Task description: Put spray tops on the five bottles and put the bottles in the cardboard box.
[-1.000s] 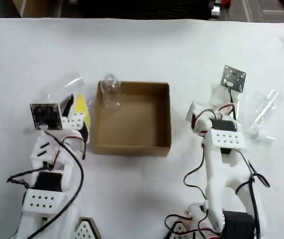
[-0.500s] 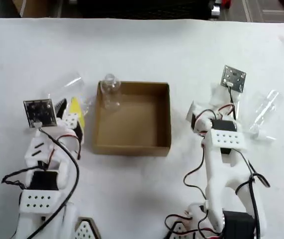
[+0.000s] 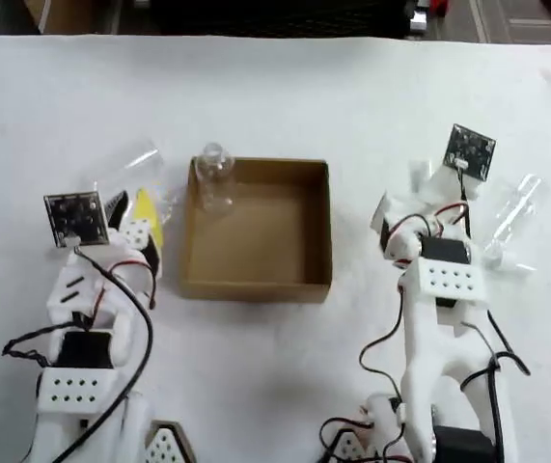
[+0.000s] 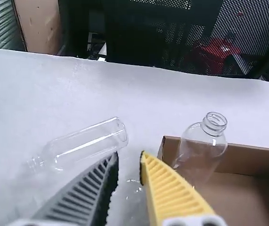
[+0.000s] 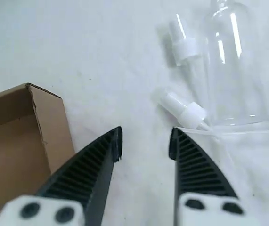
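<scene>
Aiming the right jaws, empty and well apart, at the closest spray top [image 5: 183, 110], I should pinch its white collar, not the thin tube. It lies on the table [image 5: 54, 37] just beside a clear bottle [image 5: 233, 61]. The left jaws, narrow and empty, hover near a lying bottle [image 4: 80, 143] left of the cardboard box [image 4: 247, 155].

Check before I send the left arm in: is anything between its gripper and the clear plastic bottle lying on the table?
Nothing visible. The lying clear plastic bottle sits just past the open left gripper, bare white table between them. The upright clear bottle in the brown cardboard box stands aside.
</scene>
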